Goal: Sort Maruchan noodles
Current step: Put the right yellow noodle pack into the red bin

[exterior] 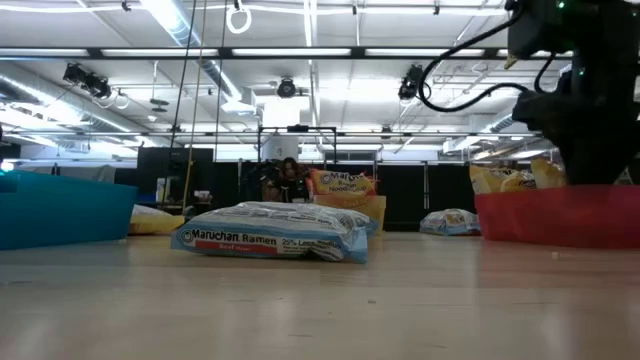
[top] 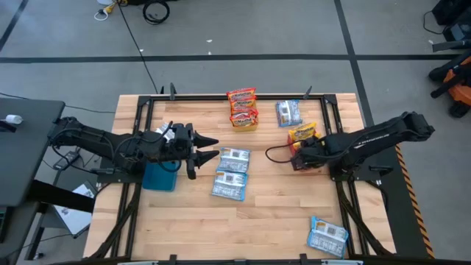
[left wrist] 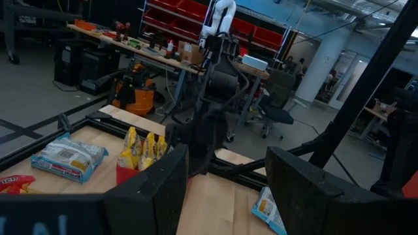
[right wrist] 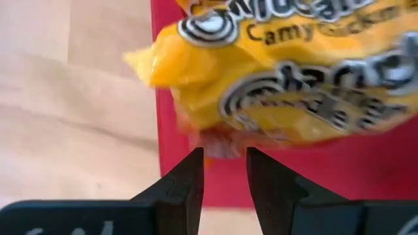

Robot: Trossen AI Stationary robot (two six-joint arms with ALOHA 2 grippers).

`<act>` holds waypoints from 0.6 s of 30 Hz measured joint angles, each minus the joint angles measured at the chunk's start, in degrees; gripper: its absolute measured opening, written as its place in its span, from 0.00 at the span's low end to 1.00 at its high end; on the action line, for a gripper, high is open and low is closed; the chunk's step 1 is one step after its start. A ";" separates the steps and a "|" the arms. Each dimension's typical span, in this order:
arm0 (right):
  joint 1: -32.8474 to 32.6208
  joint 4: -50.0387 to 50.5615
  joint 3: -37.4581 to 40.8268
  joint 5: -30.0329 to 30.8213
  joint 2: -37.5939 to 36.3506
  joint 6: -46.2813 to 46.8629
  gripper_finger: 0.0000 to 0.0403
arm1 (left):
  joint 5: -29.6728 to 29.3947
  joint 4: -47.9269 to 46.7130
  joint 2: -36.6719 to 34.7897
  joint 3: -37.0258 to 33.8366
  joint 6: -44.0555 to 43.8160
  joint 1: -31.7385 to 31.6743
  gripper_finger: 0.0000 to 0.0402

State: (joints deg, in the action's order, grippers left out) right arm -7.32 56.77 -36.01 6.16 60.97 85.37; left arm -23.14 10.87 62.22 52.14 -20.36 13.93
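Noodles in a yellow packet lie over the red bin at right of centre in the high view, just ahead of our right claw, whose fingers stand narrowly apart, pinching nothing, while our left claw waits spread.

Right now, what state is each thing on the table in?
Left tool: open, empty, above the blue bin.
Right tool: part open at a yellow noodle packet over the red bin.
Blue-and-white packets: lying flat, unsorted.
Red-and-orange packets: stacked at the table's far edge.
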 joint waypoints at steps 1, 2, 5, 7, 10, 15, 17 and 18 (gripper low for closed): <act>0.21 1.15 -0.62 -0.86 -0.39 -1.61 0.30 | 0.00 0.02 0.00 0.00 0.02 0.00 0.52; 0.53 1.57 -0.92 -2.10 -0.75 -3.43 0.30 | 0.00 0.02 0.00 0.01 0.02 0.00 0.52; 1.88 2.36 -0.35 -6.44 -0.45 -8.03 0.30 | 0.01 0.02 0.00 0.00 0.19 0.00 0.52; 2.56 1.30 1.49 -7.16 0.63 -8.91 0.30 | 0.02 -0.16 0.00 0.02 0.46 0.00 0.52; 3.39 -2.86 4.88 -5.68 2.31 -7.30 0.30 | 0.02 -2.26 -0.01 0.01 -0.30 0.00 0.52; 2.14 -11.09 7.65 -4.13 3.08 2.93 0.30 | 0.08 -9.88 -2.89 0.02 -5.23 -0.82 0.52; 0.44 -11.81 7.65 -3.26 3.06 8.00 0.30 | 0.03 -13.92 -4.45 0.02 -7.88 -1.98 0.52; -0.54 -12.08 7.65 -2.87 3.08 10.64 0.30 | 0.00 -16.01 -5.17 0.02 -8.92 -2.67 0.52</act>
State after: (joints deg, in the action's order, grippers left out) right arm -7.86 44.69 -28.36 3.29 64.05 96.01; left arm -23.14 -5.13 57.05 52.16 -29.28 11.26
